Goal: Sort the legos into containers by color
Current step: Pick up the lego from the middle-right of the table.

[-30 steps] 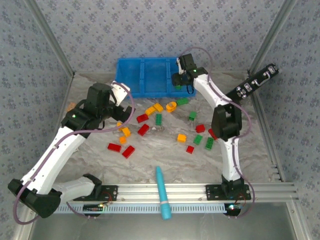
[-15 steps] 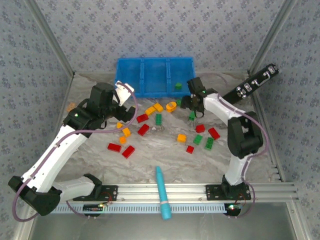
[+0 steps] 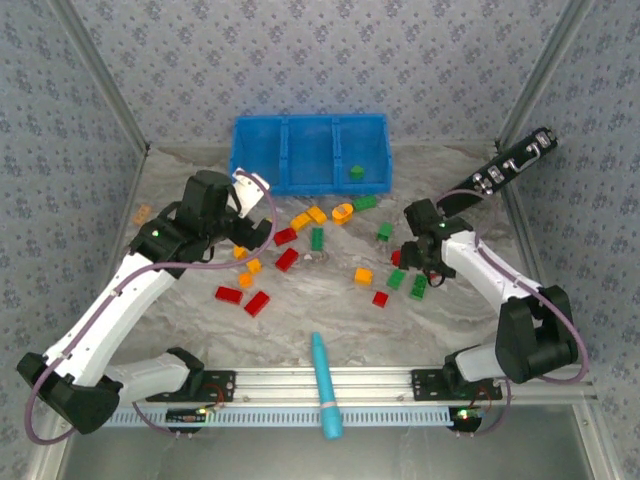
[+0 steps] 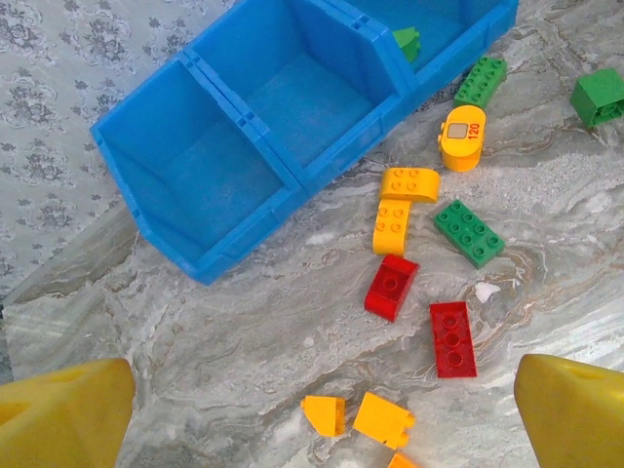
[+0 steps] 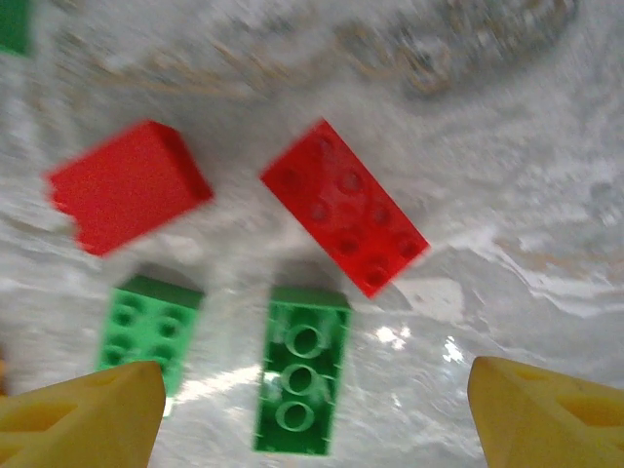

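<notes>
Blue bin, upper centre (one green brick in its right compartment). Left gripper and right gripper: fingers spread wide.

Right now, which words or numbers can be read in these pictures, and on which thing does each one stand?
"120": on a small pale label on the rounded yellow brick, which lies on the table near the blue bin.
Pale marks on the long black device: too small to read.
No other writing can be read.
</notes>
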`<state>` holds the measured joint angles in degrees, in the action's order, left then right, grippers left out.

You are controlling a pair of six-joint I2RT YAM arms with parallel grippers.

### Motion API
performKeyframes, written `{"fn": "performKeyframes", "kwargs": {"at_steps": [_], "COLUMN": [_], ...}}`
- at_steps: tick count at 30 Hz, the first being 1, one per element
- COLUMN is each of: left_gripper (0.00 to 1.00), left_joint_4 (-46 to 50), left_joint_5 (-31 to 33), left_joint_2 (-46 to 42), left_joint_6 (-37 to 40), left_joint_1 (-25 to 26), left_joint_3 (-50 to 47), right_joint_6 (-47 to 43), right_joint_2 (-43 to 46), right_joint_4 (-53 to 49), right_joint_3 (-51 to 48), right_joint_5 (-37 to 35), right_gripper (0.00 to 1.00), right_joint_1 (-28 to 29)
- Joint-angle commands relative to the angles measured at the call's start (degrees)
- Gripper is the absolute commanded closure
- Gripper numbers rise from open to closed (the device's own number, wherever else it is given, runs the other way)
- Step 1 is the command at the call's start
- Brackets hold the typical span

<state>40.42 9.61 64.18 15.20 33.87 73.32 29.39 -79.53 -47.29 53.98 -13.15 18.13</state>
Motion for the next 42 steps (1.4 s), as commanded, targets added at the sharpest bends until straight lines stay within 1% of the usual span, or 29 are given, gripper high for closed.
{"fn": "performKeyframes", "kwargs": {"at_steps": [1, 4, 9, 14, 20, 23, 28, 32, 36, 39, 42], "left_gripper": [0.00, 0.00, 0.00, 0.00, 0.00, 0.00, 0.00, 0.00, 0.00, 0.00, 0.00], "left_joint_4": [0.2, 0.7, 1.5, 1.9, 2.0, 2.1, 2.2, 1.9, 1.7, 1.5, 1.5], "left_joint_5": [-1.4, -1.4, -1.2, -1.1, -1.3, -1.2, -0.8, -0.8, -0.9, -0.8, 0.6], "left_joint_2": [-0.7, -0.6, -0.4, 0.1, 0.9, 1.1, 1.6, 2.2, 2.4, 1.3, 0.6], "left_joint_6": [0.0, 0.0, -0.3, -0.5, -0.6, -0.6, -0.6, -0.6, -0.4, 0.1, 0.8], "left_joint_1": [0.3, 0.3, 0.3, 0.3, 0.3, 0.3, 0.3, 0.3, 0.3, 0.3, 0.2], "left_joint_3": [0.6, 0.9, 1.1, 1.5, 1.5, 1.6, 1.7, 1.9, 1.7, 0.9, 0.6], "right_joint_6": [0.5, -1.2, -5.8, -9.0, -11.1, -11.9, -13.0, -13.8, -14.1, -14.1, -14.1], "right_joint_2": [0.6, -0.3, -3.7, -8.4, -11.6, -13.6, -16.1, -17.3, -18.1, -18.6, -18.2], "right_joint_4": [-1.9, -0.2, 2.6, 3.1, 5.7, 6.0, 6.5, 7.1, 7.4, 7.4, 6.7], "right_joint_3": [-1.4, -1.8, -0.2, 1.9, 1.7, 2.5, 3.6, 3.8, 3.4, 3.4, 5.0], "right_joint_5": [-2.3, -2.2, 0.0, 0.8, 2.9, 3.3, 3.9, 4.9, 5.2, 5.4, 5.5], "right_gripper": [0.16, 0.16, 0.16, 0.16, 0.16, 0.18, 0.27, 0.46, 0.54, 0.63, 0.69], "right_joint_1": [-1.8, -3.8, -6.5, -7.2, -8.2, -8.6, -9.4, -10.0, -10.0, -10.1, -10.1]}}
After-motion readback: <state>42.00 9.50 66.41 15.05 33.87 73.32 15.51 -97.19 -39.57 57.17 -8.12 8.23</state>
